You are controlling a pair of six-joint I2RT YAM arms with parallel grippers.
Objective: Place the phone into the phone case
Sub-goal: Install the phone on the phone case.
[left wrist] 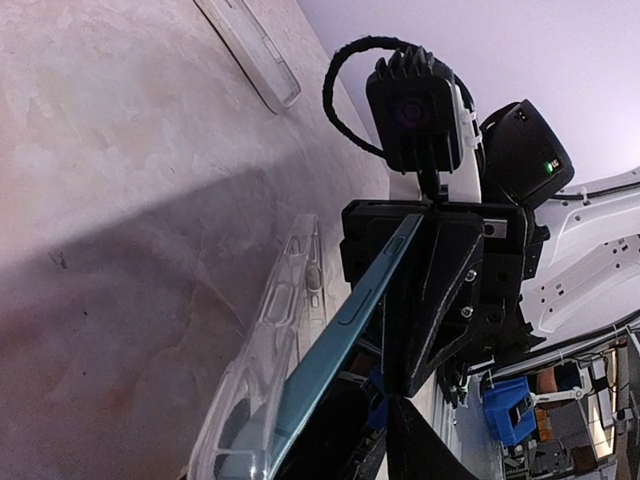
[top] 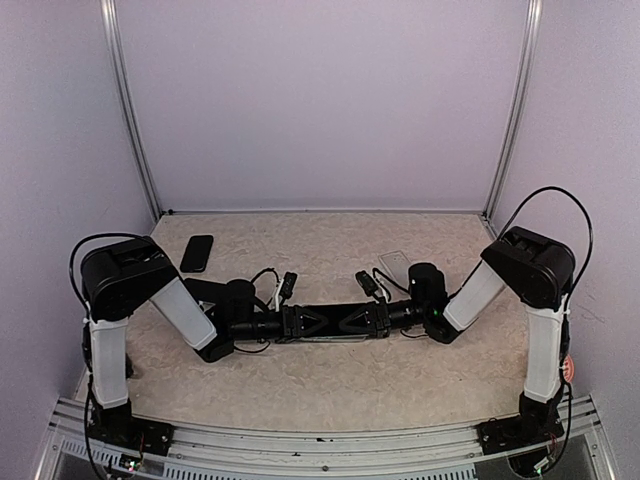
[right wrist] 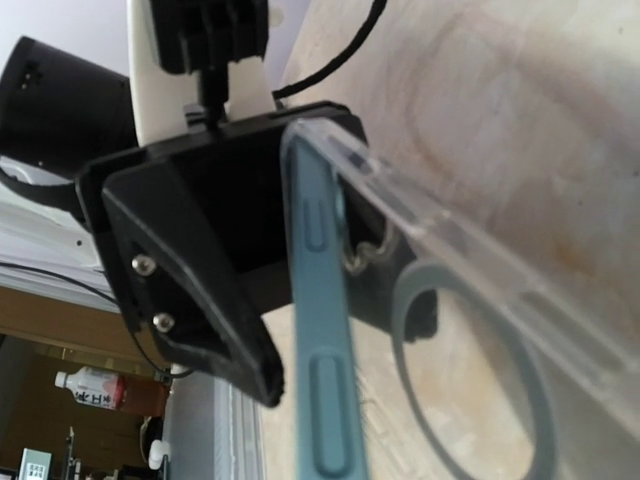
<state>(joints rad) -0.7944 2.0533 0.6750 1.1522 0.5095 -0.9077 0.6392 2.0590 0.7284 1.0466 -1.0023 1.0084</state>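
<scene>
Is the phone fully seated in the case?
Not fully: in both wrist views the phone angles away from the phone case wall.

We find the left gripper and right gripper set tip to tip at the middle of the table, the phone between them just above the phone case, a second phone far left, a spare case far right.
</scene>
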